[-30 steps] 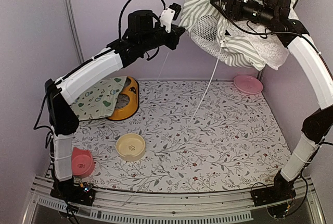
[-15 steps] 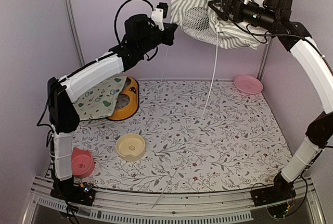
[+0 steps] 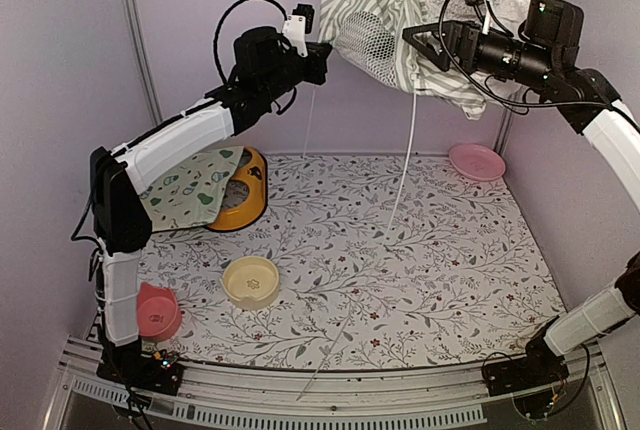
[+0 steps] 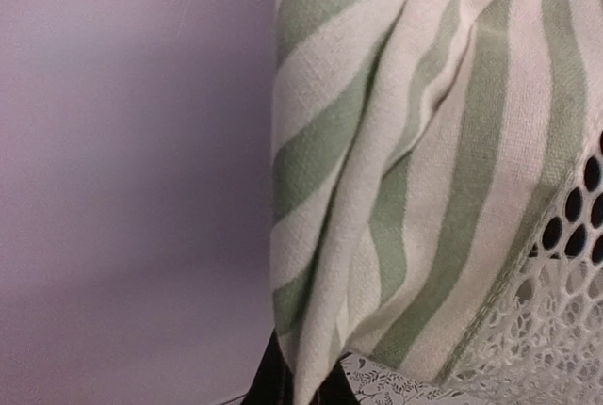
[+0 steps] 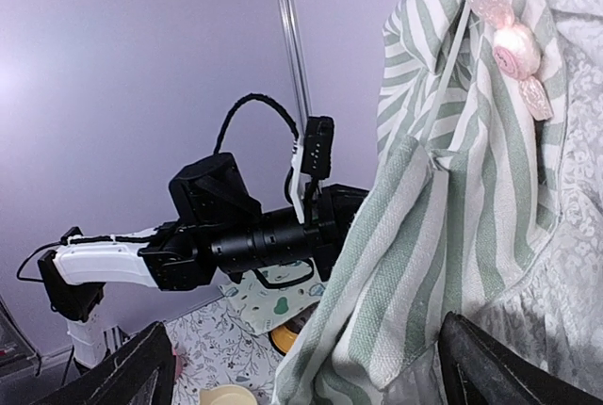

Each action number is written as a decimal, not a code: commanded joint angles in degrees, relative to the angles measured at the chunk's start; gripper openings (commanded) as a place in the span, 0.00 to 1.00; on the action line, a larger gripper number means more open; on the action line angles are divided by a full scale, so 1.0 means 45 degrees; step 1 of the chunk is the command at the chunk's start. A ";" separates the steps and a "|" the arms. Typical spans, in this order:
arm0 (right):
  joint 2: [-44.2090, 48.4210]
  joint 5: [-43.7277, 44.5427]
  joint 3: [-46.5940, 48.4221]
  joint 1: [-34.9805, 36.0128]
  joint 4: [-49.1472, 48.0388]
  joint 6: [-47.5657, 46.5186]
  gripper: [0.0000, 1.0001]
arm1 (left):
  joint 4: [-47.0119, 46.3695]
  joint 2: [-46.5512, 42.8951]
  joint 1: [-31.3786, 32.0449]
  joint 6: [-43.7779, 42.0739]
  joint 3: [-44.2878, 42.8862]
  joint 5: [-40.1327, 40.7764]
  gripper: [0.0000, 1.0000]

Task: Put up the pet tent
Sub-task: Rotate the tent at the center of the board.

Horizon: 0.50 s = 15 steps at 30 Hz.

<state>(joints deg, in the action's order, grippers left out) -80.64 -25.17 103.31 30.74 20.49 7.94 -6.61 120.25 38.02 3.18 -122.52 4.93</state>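
The pet tent (image 3: 385,5) hangs bunched high at the back, grey-green and white stripes with a lace flap (image 3: 362,38). My left gripper (image 3: 322,58) is shut on its left edge; in the left wrist view the striped fabric (image 4: 396,170) runs down between the dark fingertips of the left gripper (image 4: 306,388). My right gripper (image 3: 418,40) stands wide open at the tent's right side. In the right wrist view the cloth (image 5: 443,226) drapes between the spread fingers (image 5: 127,377) of the right gripper (image 5: 301,379). A white pole (image 3: 405,160) dangles to the table.
An orange bowl (image 3: 250,195) with the cream printed mat (image 3: 185,190) over it sits at the back left. A cream bowl (image 3: 250,281) and a pink cup (image 3: 155,312) stand front left, a pink dish (image 3: 477,161) back right. Another thin pole (image 3: 330,350) lies near the front edge.
The right gripper's jaws have spread wider and that arm has drawn back to the right. The tent bundle has shifted left with the left gripper.
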 commanded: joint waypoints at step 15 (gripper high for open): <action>-0.0096 -0.5242 -0.0045 0.0046 -0.6420 0.0246 0.99 | -0.1657 -0.0139 -0.0119 0.0623 0.1023 0.0206 0.00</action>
<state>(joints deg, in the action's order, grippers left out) -80.55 -39.90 102.39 30.74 3.92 8.60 -12.23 120.25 38.02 3.11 -119.48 4.51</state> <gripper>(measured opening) 0.989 0.032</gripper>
